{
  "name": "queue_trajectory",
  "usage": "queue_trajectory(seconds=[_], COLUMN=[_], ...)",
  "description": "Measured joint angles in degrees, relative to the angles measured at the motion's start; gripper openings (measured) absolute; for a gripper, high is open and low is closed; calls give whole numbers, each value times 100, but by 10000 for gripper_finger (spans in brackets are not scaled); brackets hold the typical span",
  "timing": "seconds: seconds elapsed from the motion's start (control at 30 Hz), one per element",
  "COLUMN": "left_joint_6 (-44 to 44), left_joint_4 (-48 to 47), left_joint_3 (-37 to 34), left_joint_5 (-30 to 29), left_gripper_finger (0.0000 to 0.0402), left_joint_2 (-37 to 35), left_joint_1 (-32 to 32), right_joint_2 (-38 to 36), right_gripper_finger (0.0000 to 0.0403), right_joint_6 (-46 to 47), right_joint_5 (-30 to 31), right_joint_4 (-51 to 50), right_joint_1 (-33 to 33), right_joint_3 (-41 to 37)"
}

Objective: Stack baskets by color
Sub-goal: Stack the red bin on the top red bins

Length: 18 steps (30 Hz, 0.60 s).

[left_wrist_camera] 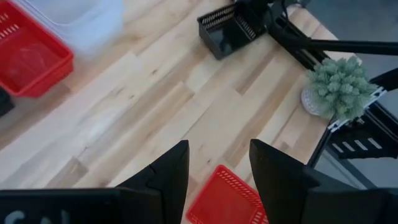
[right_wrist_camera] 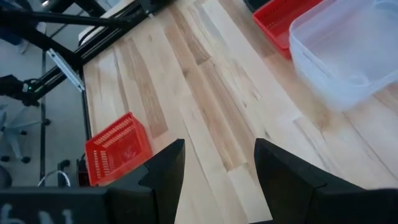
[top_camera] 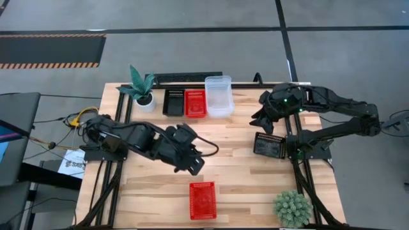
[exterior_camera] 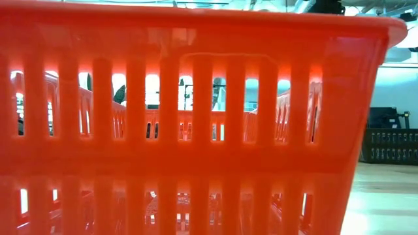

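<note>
A lone red basket (top_camera: 202, 200) rests on its base near the table's front edge; it fills the low view (exterior_camera: 196, 117). My left gripper (top_camera: 193, 165) hangs open above and just behind it, nothing between its fingers (left_wrist_camera: 217, 149); the basket's corner (left_wrist_camera: 227, 198) shows below them. A black basket (top_camera: 172, 102), a red basket (top_camera: 195, 103) and a clear basket (top_camera: 218, 96) stand in a row at the far edge. Another black basket (top_camera: 270, 145) sits at the right. My right gripper (top_camera: 262, 121) hovers open (right_wrist_camera: 219, 146) above the table beside it.
A leafy potted plant (top_camera: 142, 86) stands at the far left of the row, and a round bushy plant (top_camera: 293, 207) at the near right corner. Bare wood (top_camera: 236, 147) lies between the far row and the front red basket.
</note>
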Motion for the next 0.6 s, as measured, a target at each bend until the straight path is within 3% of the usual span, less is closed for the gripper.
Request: queue_trajectory(seconds=[0.33, 0.6], left_joint_6=[207, -384], left_joint_4=[351, 301], left_joint_3=[0, 0], left_joint_5=[-32, -647], left_gripper_finger=[155, 185], left_joint_2=[353, 371], left_joint_1=[-225, -597], right_joint_2=[125, 397], right_gripper_finger=[214, 214], right_joint_6=[17, 84], right_joint_5=[-2, -2], right_joint_4=[-109, -43], right_joint_1=[19, 44], right_joint_3=[0, 0])
